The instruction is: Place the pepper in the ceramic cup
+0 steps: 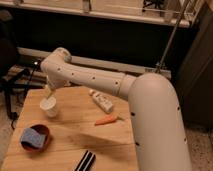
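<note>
Orange pepper (107, 120) lies on the wooden counter (75, 135), well apart from the white cup (49, 106). The gripper (48, 92) hovers just above that cup; whether it is open or closed cannot be told. Swinging away, it could tip the cup or knock the bottle (101, 101).

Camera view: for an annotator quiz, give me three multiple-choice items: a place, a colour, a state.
1. The pepper lies: A in the ceramic cup; B on the table, near the white bottle; C in the dark red bowl.
2. The sponge in the bowl is: A blue; B green; C yellow.
3. The bottle: A stands upright; B lies on its side; C hangs from the gripper.
B, orange on bare wood beside the bottle; A, blue against the red rim; B, flat on the table, while the gripper hovers just above the cup.
</note>
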`<state>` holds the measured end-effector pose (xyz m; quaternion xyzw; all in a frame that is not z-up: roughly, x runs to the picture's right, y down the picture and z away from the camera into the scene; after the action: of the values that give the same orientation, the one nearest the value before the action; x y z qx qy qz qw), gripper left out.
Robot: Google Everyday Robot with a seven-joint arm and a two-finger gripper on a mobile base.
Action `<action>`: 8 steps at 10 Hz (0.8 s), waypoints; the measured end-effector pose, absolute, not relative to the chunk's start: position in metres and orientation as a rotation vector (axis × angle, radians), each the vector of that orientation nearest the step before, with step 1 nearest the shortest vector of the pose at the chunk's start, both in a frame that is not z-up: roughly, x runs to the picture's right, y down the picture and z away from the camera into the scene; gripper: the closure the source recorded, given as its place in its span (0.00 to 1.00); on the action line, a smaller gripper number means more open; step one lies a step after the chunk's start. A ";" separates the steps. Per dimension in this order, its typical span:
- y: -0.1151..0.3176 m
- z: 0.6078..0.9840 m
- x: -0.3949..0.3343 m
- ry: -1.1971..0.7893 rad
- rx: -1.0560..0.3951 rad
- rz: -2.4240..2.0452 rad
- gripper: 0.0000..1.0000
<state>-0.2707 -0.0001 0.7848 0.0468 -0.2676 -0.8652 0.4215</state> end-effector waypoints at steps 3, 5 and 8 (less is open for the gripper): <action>0.000 0.785 -0.270 -0.670 0.116 -2.166 0.20; 0.000 0.785 -0.270 -0.670 0.116 -2.166 0.20; 0.000 0.786 -0.269 -0.671 0.114 -2.165 0.20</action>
<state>-0.2688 0.0003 0.7863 0.0455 -0.2678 -0.8647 0.4225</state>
